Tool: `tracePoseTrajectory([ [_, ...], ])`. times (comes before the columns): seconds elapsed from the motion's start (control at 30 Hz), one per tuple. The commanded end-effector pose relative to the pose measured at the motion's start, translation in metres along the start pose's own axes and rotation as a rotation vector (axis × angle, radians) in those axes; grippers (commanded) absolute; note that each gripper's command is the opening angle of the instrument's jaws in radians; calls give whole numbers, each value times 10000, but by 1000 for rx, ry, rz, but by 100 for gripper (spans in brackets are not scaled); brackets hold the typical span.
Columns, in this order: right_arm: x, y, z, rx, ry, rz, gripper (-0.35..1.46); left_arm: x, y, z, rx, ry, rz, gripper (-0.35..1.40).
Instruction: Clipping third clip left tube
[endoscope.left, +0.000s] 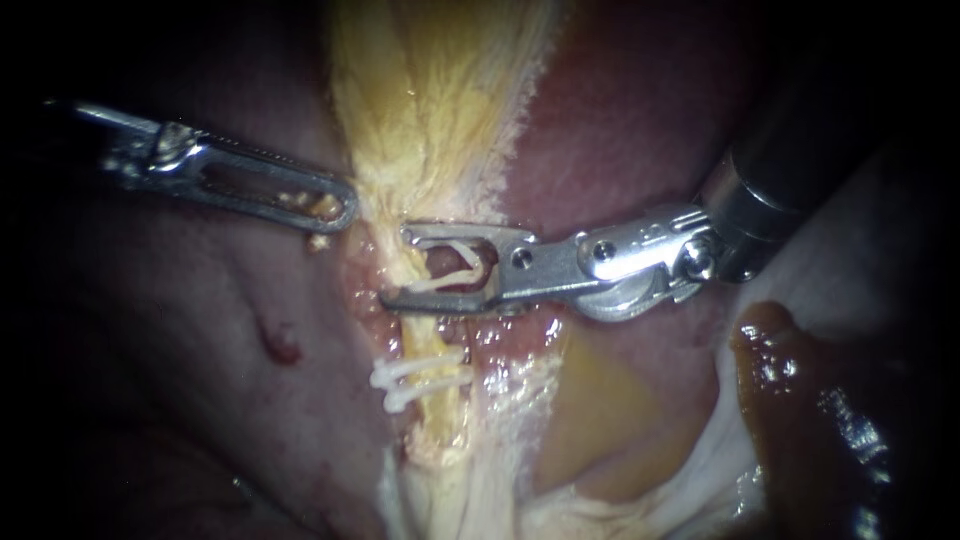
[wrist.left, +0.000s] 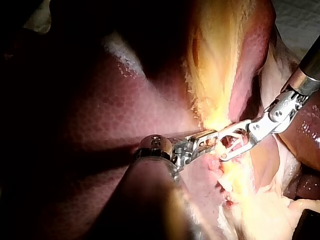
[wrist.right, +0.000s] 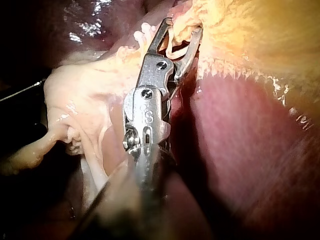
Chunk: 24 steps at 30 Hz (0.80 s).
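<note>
A pale yellow tube (endoscope.left: 445, 420) runs down from the yellowish gallbladder (endoscope.left: 430, 90). Two white clips (endoscope.left: 420, 375) sit across it. Just above them my right instrument (endoscope.left: 397, 268) straddles the tube, its jaws standing apart with a white clip (endoscope.left: 458, 265) held between them. The right wrist view shows the same jaws (wrist.right: 182, 25) around the yellow strand. My left instrument (endoscope.left: 345, 210) comes in from the left, its slotted jaws lying together on the edge of the yellow tissue beside the tube. In the left wrist view its tip (wrist.left: 215, 143) meets the right instrument (wrist.left: 222, 147).
Dark red liver (endoscope.left: 620, 120) lies on both sides of the tube. A glistening brown lobe (endoscope.left: 800, 400) sits under the right instrument's shaft. Whitish membrane (endoscope.left: 640, 500) spreads below. A small red spot (endoscope.left: 281, 342) marks the liver on the left.
</note>
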Motion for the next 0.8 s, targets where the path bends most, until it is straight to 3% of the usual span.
tracePoseTrajectory([
  [0.03,0,0,0,1,0,0,23,0,0,0,1,0,0,-35],
  [0.17,0,0,0,1,0,0,24,0,0,0,1,0,0,-35],
  [0.47,2,-2,0,9,12,-1,46,0,1,0,1,0,0,-35],
  [0.8,1,-8,-2,41,31,-13,50,1,1,-1,1,0,0,-35],
])
